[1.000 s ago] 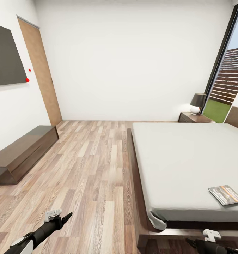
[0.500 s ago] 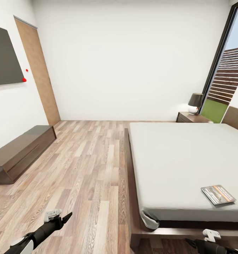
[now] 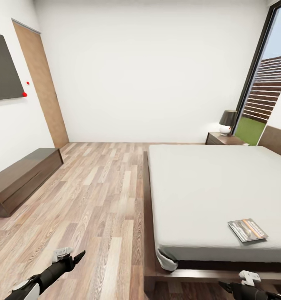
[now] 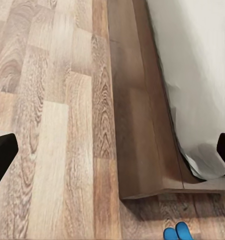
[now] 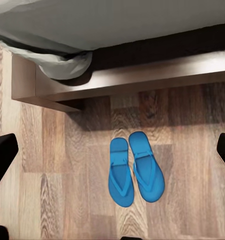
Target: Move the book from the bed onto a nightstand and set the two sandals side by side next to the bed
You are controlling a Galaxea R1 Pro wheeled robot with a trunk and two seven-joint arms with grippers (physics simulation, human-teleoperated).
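Evidently, both grippers, left (image 3: 75,259) and right (image 3: 223,286), were open and empty. The book (image 3: 247,230) lay on the bed (image 3: 207,183). A level approach at its near edge seemed best.

walls (image 3: 148,75): plain white | floor (image 3: 98,196): light wood planks | far left: tan door (image 3: 42,87), dark wall panel (image 3: 3,68) (two red dots beside it) | left wall: long low dark cabinet (image 3: 21,179) | far right: tall dark-framed window (image 3: 263,79), slatted fence and grass outside | light: even, soft
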